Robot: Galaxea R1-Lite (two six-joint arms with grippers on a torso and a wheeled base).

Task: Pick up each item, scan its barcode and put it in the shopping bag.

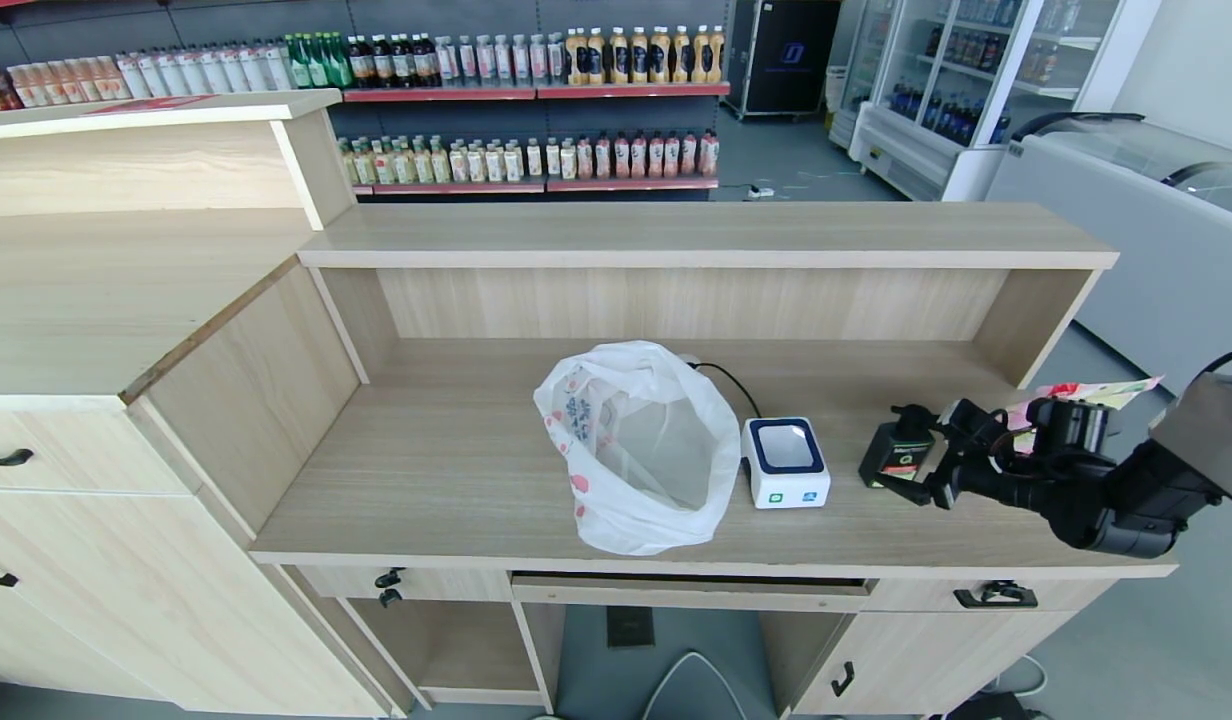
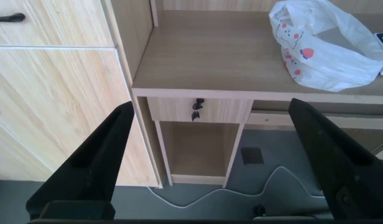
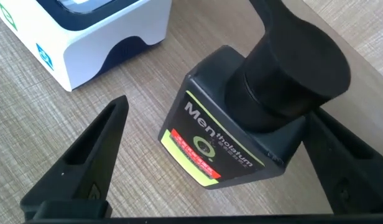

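The right end effector (image 1: 914,452) was spread, its fingers either side of the bottle (image 3: 207,146), with no contact that I could make out. The bottle stood, apparently upright, toward the right end of the bench (image 1: 446,470), just beside the scanner (image 1: 785,462).

It looked like small, rigid plastic, so probably light and stiff but smooth enough to slip. The flat sides of the body below the wide cap seemed the safest hold.

The right wrist view gave the label and the gaps at the fingers. The head view gave the bag (image 1: 641,445) at mid-bench near the front edge, its mouth open. The left wrist view gave the left end effector (image 2: 211,109), spread and high, off the bench's left front corner.
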